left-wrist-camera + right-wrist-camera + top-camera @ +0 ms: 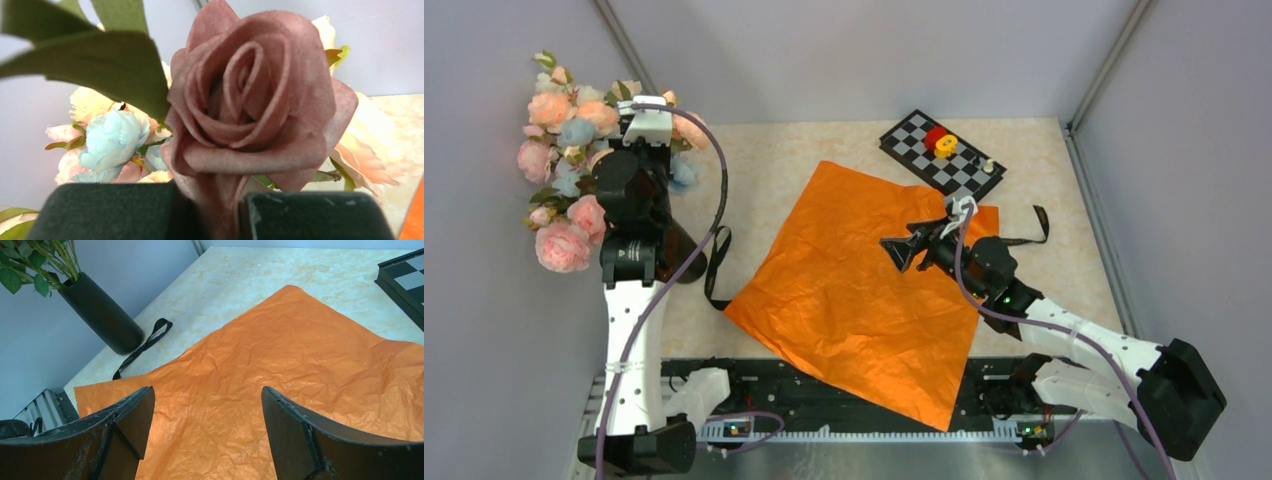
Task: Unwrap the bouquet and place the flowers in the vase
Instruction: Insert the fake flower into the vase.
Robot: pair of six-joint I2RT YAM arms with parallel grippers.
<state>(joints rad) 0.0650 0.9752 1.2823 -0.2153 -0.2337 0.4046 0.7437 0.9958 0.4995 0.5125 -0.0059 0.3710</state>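
Flowers, where? Quick.

Bunch of small pastel pink, peach and pale-blue artificial flowers (564, 150) sits right at the left gripper (215, 212), blooms all round it. Green stems drop into the plain black cylindrical vase (102, 315), below that gripper, mostly under the arm.

Left jaws?

Nearly closed, nipping the neck of one mauve fabric rose (250, 100) between the dark fingers (110, 210). Can't tell if that stem is inside the vase mouth; the arm hides it.

Right one?

Right gripper (206, 405) gapes wide, holds nothing, hovers over the flat crinkled orange paper sheet (300, 355). Black ribbon strap (145, 342) lies loose ahead-left of it, beside the vase base. Unwrap looks done.

So the step is seating that rose?

My read, yes. Go straight down the stem line with no sideways pull, or the bunch could tip the vase. Fabric neck looks soft, so a light pinch should do; squeeze harder and petals crush.

Release?

Open only a crack, then back off along the fingers' own line, so the pads don't snag the pale-blue bloom (112, 142) just ahead-left of the tips. Right arm is best left over the paper, well apart from the vase.
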